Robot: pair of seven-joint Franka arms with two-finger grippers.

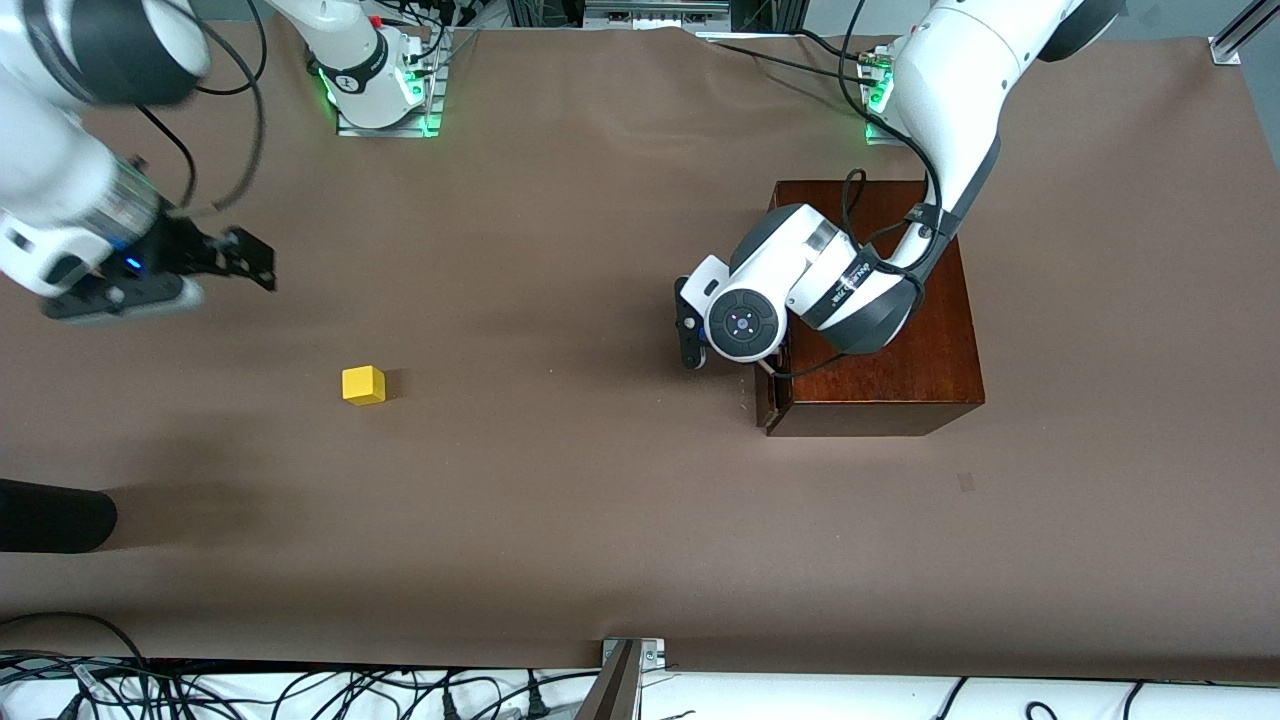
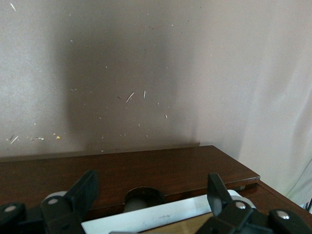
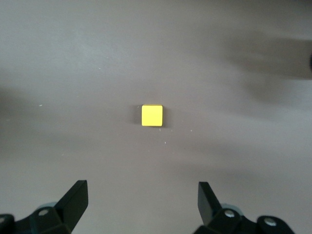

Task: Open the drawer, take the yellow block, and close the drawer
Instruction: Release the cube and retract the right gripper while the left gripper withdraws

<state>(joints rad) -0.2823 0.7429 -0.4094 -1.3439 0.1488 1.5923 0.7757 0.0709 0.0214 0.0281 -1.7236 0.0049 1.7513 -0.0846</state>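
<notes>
The yellow block (image 1: 363, 384) sits on the table (image 1: 560, 520), left of centre. Drawer (image 1: 772, 400) looks nearly shut; the left gripper (image 2: 151, 204), fingers wide, straddles its white handle (image 2: 146, 217). The right gripper (image 3: 141, 200) hangs wide over the block.

The front view looks steeply down from high across the brown cloth-covered table (image 1: 560, 500), facing both arm bases and taking in the whole surface. The left wrist view sits close above the glossy reddish-brown wooden drawer box (image 2: 146, 170), apparently at its handle edge. The right wrist view hangs higher, looking down on the small yellow cube (image 3: 152, 115), shared with the front view (image 1: 363, 384).
</notes>
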